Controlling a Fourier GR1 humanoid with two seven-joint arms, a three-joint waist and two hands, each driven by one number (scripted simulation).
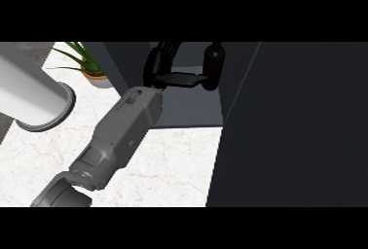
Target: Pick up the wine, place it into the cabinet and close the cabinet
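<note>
Up inside the cabinet (pixel 188 104) we see our left hand (pixel 167 68) with nothing in its fingers, and the wine (pixel 213 65), a dark bottle standing upright just right of the palm. Further right of the hand, the dark open cabinet door (pixel 295 126) fills the view. Left of the forearm lie the white marble bench (pixel 165 165), a potted plant (pixel 90 65) and a white cylinder (pixel 32 92).
</note>
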